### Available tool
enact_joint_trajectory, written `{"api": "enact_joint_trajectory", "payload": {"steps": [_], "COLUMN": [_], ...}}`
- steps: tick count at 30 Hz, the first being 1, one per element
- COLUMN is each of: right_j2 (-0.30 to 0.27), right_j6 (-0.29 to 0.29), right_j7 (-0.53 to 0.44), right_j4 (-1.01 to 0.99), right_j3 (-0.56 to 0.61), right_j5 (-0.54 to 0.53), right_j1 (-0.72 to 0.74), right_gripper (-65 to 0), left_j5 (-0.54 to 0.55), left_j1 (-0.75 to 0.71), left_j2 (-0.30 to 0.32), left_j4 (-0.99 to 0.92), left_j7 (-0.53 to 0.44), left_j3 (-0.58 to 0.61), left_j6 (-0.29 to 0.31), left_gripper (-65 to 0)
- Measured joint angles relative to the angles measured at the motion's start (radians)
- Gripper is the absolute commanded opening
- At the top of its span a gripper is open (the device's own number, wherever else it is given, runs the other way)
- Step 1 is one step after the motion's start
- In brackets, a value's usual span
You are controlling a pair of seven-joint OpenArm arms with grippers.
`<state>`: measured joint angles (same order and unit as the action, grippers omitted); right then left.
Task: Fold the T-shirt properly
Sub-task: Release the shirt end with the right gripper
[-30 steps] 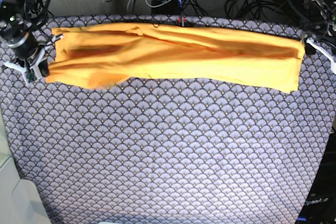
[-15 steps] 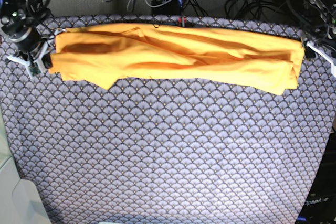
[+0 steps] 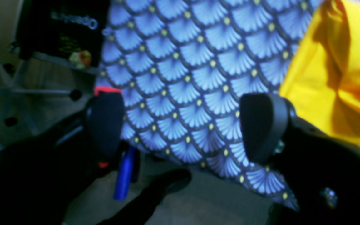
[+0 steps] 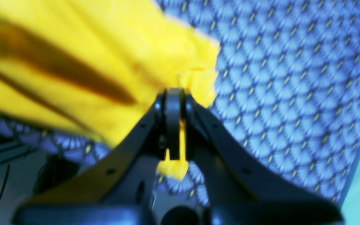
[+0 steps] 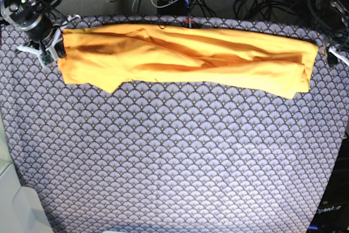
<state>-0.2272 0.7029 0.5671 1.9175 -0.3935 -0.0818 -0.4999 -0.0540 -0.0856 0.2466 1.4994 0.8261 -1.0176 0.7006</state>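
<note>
T-shirt point(image 5: 185, 61) lying as long band along bench point(image 5: 174, 162) far edge, crosswise folds remaining; right tool point(image 4: 174, 93) pinching its end, left tool point(image 3: 183, 125) spread, empty.

left gripper point(image 3: 183, 125): black body, rounded black pads | right gripper point(image 4: 174, 125): black angled struts, small screw holes | both arms: black, white brackets at wrists
</note>
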Motion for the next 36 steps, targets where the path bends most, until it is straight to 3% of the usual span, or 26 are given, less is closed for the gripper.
{"api": "enact_joint_trajectory", "payload": {"steps": [6, 12, 19, 22, 30, 36], "right_j2": [0.023, 0.022, 0.022, 0.017, -0.008, 0.026], "right_j6": [0.000, 0.000, 0.000, 0.000, 0.000, 0.000], "right_j7": [-0.005, -0.003, -0.003, -0.003, -0.002, 0.008], "right_j4": [-0.011, -0.063, -0.084, -0.084, -0.083, -0.038], "right_j3": [0.001, -0.002, -0.004, -0.059, -0.196, -0.195], "right_j5": [0.000, 0.000, 0.004, 0.000, -0.002, -0.003], "right_j1": [0.003, 0.005, 0.006, 0.009, 0.020, 0.054], "right_gripper": [-64.4, -53.2, -47.1, -44.9, -44.0, -44.0], "left_j5": [0.000, 0.000, 0.001, 0.004, 0.003, 0.042], "left_j1": [0.001, -0.002, -0.006, -0.005, -0.003, 0.021], "left_j2": [0.028, 0.054, 0.069, 0.083, 0.080, 0.049], "left_j4": [-0.001, -0.002, -0.048, -0.047, -0.048, -0.038], "left_j7": [-0.003, -0.007, -0.010, -0.014, -0.014, 0.008], "left_j3": [0.000, 0.000, 0.000, 0.000, 0.000, -0.004], "left_j6": [0.002, 0.003, 0.003, 0.002, 0.003, 0.000], "left_gripper": [-8.2, -8.2, -7.9, -7.9, -7.9, -7.9]}}
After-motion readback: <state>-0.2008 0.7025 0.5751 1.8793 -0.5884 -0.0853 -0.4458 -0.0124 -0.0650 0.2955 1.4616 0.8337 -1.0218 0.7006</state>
